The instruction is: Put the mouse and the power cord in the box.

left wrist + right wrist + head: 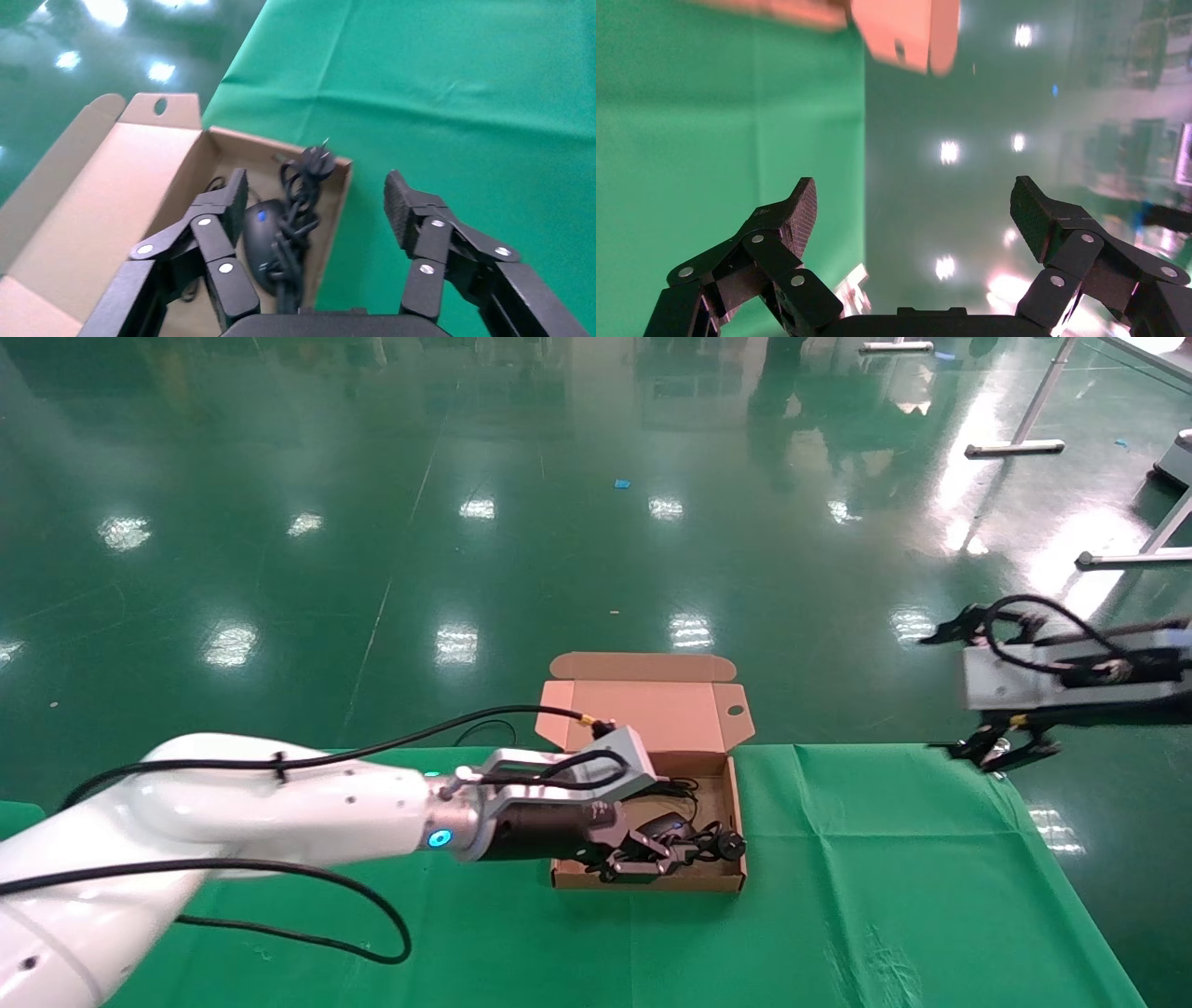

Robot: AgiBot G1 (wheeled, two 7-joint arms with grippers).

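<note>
Left gripper (316, 203), released above box (738, 803) holding mouse (261, 239) and power cord (299, 203); right gripper (912, 210), released, moving at far right; risk: fingers snag cord loops, dragging contents out.

Your left hand (315, 203) hovers over the box (736, 803); the mouse (261, 239) and the power cord (299, 203) lie inside beneath it, cord beside mouse, box on the table (885, 877).

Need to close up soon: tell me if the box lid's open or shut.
Open: the box lid stands upright behind the tray, mouse and power cord visible inside.
</note>
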